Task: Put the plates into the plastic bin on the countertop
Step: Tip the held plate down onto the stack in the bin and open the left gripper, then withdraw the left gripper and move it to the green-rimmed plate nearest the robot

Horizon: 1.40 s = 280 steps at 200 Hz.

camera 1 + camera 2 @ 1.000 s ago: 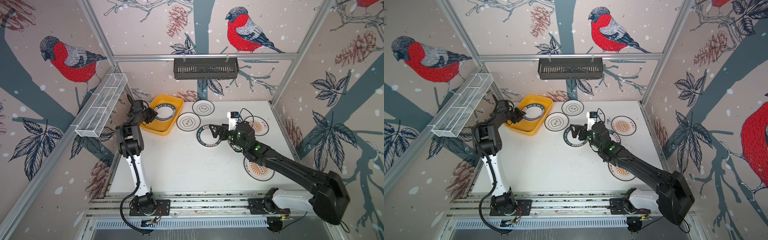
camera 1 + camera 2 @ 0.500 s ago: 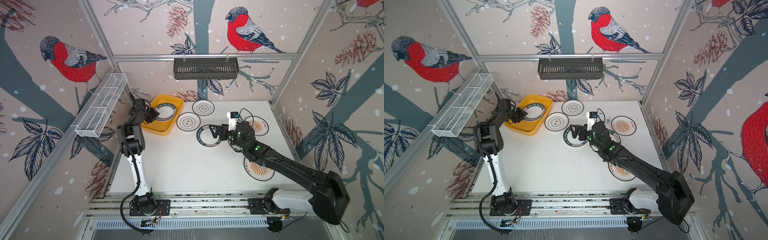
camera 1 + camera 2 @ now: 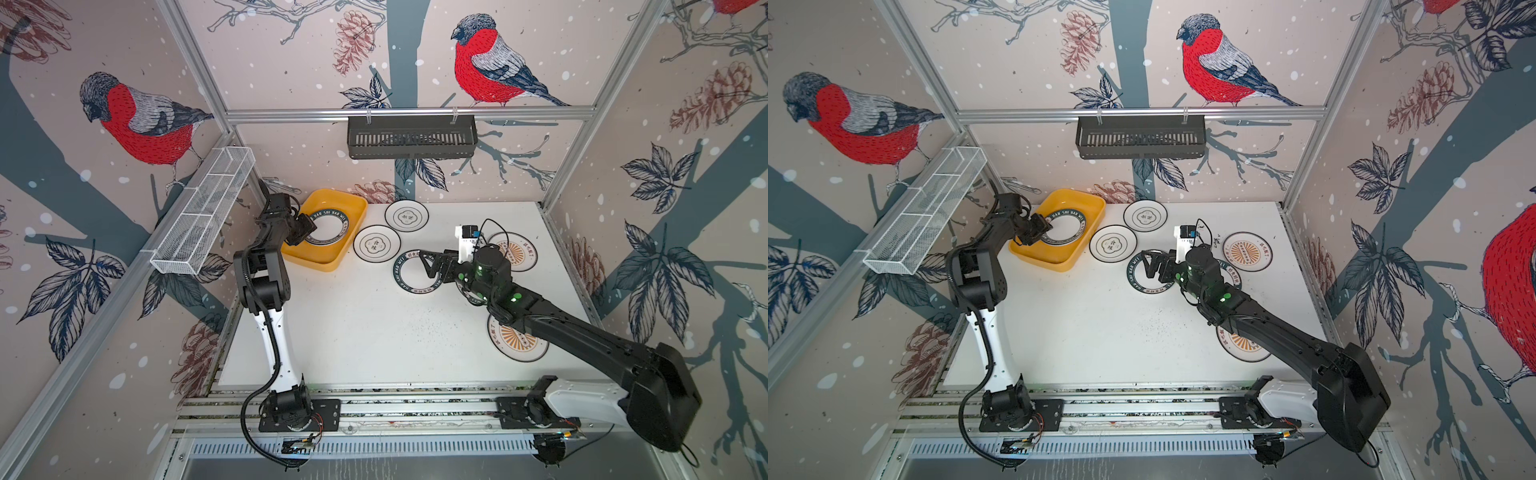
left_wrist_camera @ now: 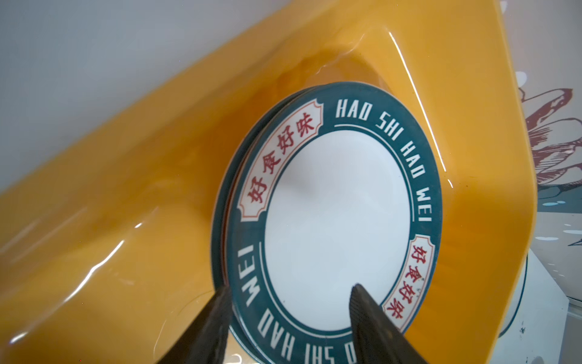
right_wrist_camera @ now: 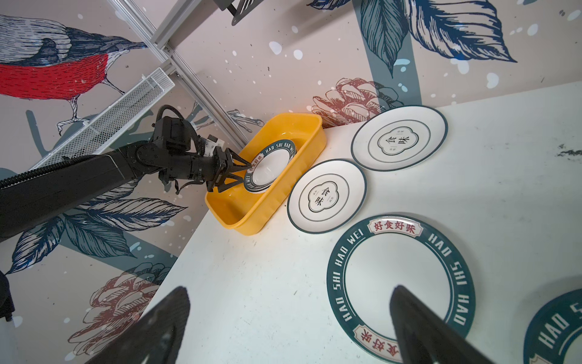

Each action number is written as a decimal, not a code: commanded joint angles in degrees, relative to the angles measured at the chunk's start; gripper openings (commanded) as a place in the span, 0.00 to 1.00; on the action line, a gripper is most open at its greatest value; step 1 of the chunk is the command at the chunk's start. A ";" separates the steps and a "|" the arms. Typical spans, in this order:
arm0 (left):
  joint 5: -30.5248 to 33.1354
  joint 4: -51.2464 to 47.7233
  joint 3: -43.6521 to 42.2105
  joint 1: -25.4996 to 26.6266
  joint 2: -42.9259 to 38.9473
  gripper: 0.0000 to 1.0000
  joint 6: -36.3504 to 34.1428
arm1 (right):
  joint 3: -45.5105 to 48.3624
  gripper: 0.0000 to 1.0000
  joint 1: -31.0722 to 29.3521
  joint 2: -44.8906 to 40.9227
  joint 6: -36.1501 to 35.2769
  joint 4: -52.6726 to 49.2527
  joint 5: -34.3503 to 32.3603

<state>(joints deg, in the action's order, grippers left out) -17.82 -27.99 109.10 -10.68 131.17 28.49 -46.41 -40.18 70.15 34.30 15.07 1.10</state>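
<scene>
The left gripper (image 3: 309, 227) has edged a touch farther in over the shallow yellow rectangular plastic bin (image 3: 328, 262) since a second ago. Its jaws have spread apart, while the right arm has not budged. The broadest thing here is the flat white rectangular countertop (image 3: 353, 332), flecked with dark specks and framed by aluminium rails. The yellow bin sits at its far left corner, close to the wall. Inside lies a small round white plate with a lettered dark-green rim (image 3: 330, 232), stacked on a second plate (image 4: 219, 220) whose edge peeks out beneath. Just beside the bin, two white plates with black flower emblems (image 3: 377, 243) (image 3: 406, 215) lie flat, close together. Mid-table is another green-rimmed plate (image 3: 407, 276), with one more (image 5: 554, 331) next to it, mostly under the right arm. Two orange sunburst plates (image 3: 519, 251) (image 3: 515, 343) lie nearer the right rail, the arm crossing the front one. The left gripper's jaws stand partly parted, astride the near rim of the binned plate. One finger (image 4: 208, 327) is outside the rim and the other (image 4: 374, 327) over the white centre. It grips nothing, though I cannot tell if a tip grazes the plate. The right gripper (image 3: 424, 264) gapes fully wide and empty above the mid-table green-rimmed plate, one finger (image 5: 419, 324) over the plate, the other (image 5: 151, 327) over bare top.
</scene>
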 commanded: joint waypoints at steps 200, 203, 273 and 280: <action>-1.79 31.94 -54.57 8.19 -51.43 0.96 6.86 | 2.73 1.00 2.34 -6.07 -2.87 -0.95 0.58; -1.72 33.00 -56.18 9.00 -52.40 0.96 7.23 | 2.67 1.00 2.45 -6.20 -2.96 -1.21 0.53; 9.72 44.21 -75.98 27.83 -66.86 0.96 17.80 | 5.03 1.00 4.58 -13.30 -4.67 -6.37 -1.43; 9.40 45.04 -76.57 29.06 -66.64 0.96 18.09 | 5.39 1.00 4.83 -13.99 -4.68 -6.84 -1.66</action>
<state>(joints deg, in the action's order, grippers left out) -12.58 9.65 34.44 15.20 65.08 42.65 -42.00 -35.88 57.98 30.76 10.39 0.82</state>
